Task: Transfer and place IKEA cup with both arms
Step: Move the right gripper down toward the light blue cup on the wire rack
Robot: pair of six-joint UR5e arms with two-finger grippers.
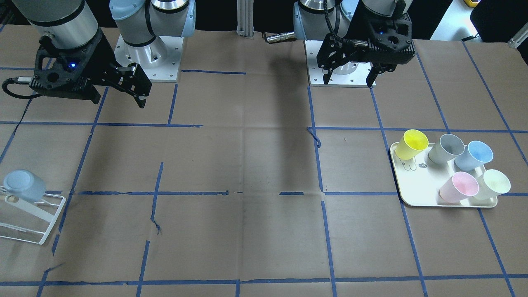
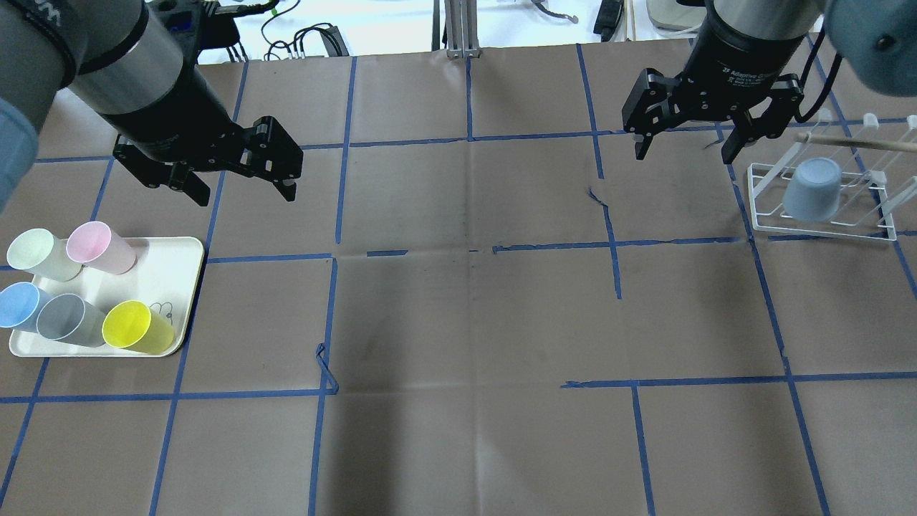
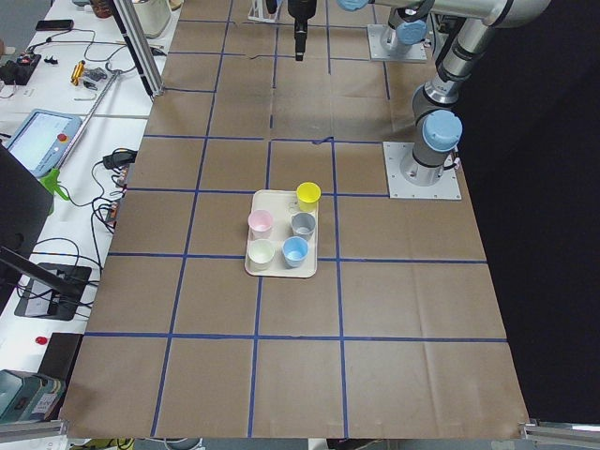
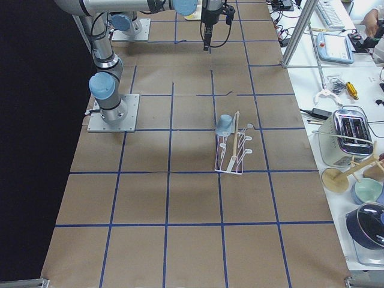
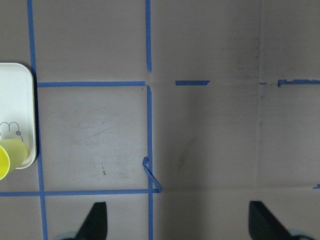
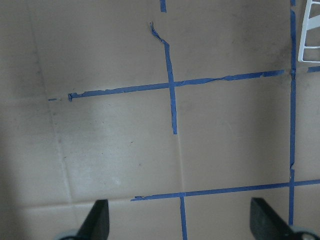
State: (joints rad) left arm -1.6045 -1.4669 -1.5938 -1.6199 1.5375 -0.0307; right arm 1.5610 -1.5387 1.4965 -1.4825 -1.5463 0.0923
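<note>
A pale sky-blue cup (image 2: 811, 189) hangs upside down on a peg of the white wire rack (image 2: 824, 229) at the table's right end. It also shows in the front view (image 1: 24, 185) and the right-side view (image 4: 224, 125). A near-identical, brighter blue cup (image 2: 21, 304) stands in the white tray (image 2: 172, 265) at the left end. My right gripper (image 2: 684, 154) is open and empty, raised just left of the rack, apart from the cup. My left gripper (image 2: 243, 188) is open and empty, above the table beyond the tray. Both wrist views show open fingers over bare paper.
The tray also holds a yellow cup (image 2: 136, 327), a grey cup (image 2: 68, 319), a pink cup (image 2: 100, 247) and a pale green cup (image 2: 39, 254). Brown paper with blue tape lines covers the table. A wooden stick (image 2: 860, 142) lies across the rack's top.
</note>
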